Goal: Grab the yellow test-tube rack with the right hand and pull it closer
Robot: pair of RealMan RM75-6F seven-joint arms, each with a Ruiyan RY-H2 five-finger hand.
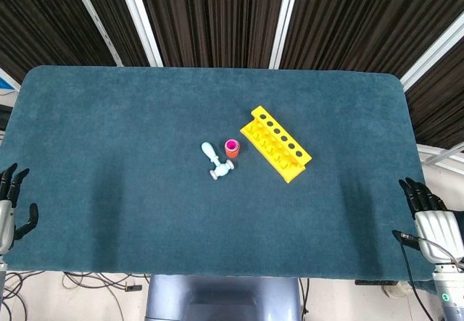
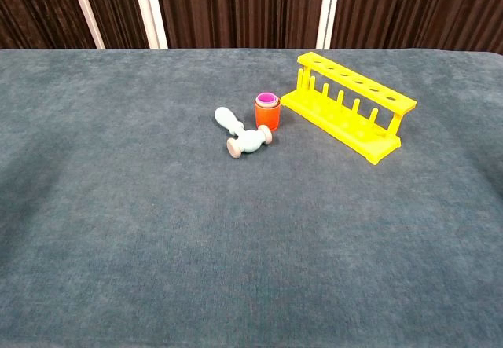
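Right hand [image 1: 433, 223], a silver-backed hand with black fingers, sat at the lower right edge of the head view, just off the corner of the teal felt-covered surface [image 1: 109, 154], fingers loosely spread and pointing up the frame, holding nothing. It was well apart from the yellow plastic test-tube rack [image 1: 276, 143], which stood upright right of centre in that view, lying on a diagonal from upper left to lower right.

In the chest view the rack [image 2: 346, 108] showed a top bar pierced with a row of round holes, thin end posts and a flat base with a row of short pegs; every hole was empty. It looked like a light, stiff moulded piece, smooth enough to slip in the fingers, while the felt under it would probably drag a little. Because it was narrow and tall, a pull taken high on the top bar might tip it, so a hold low on the near end post or across the base at the lower right end seemed safer. That end was also the nearest to the right hand.

Just left of the rack stood a small orange cup with a pink inner rim [image 1: 232, 147], close to the rack's far end without clearly touching it, and beside that lay a pale blue toy hammer [image 1: 216, 163].

Left hand [image 1: 11, 205] hovered at the lower left edge of the head view, fingers apart and empty. Neither hand appeared in the chest view.
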